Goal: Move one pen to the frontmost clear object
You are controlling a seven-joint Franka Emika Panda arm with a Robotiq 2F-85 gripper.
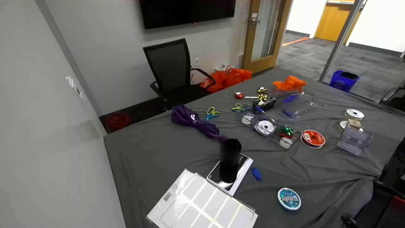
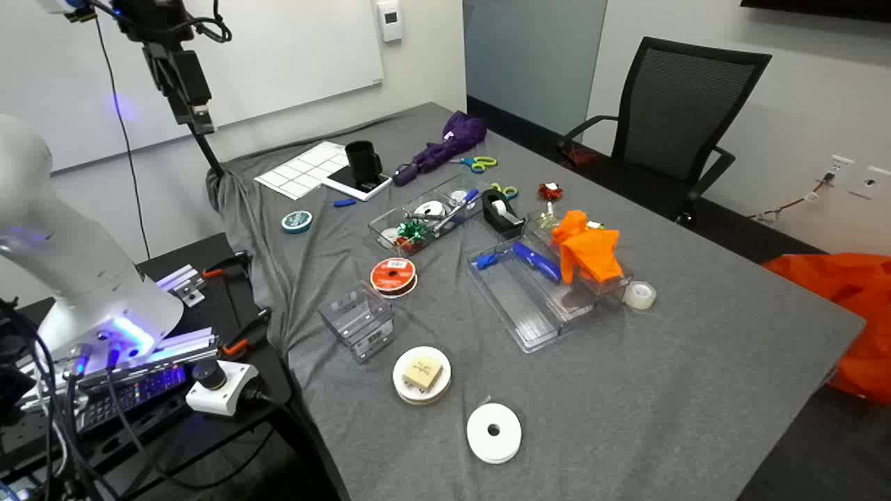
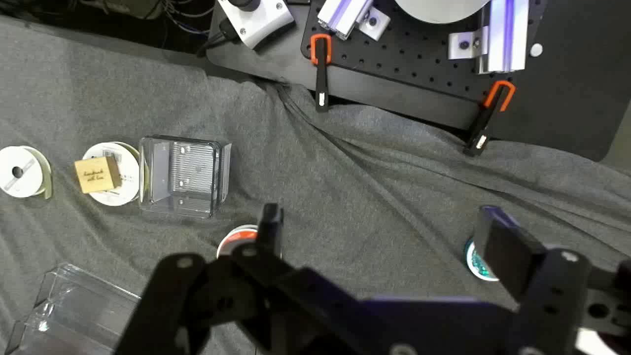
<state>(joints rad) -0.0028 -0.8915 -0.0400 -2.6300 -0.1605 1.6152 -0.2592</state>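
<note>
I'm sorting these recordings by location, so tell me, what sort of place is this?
Probably an office meeting room, though I can't be certain. A wall-mounted screen, a black mesh swivel-style chair and what looks like a whiteboard all point that way.

Stamped on the wooden block (image 3: 96, 175), above and left of the red ribbon spool (image 3: 241, 237) in the wrist view: "handmade with love". Printed on the round teal tin (image 1: 289, 199), below the spool in an exterior view: "ICE BREAKERS", slightly blurred. On the spool itself: white label (image 2: 397, 264), too small to read. On the purple umbrella (image 1: 200, 124), left of the spool in an exterior view: white emblem (image 1: 193, 117), illegible.
</note>
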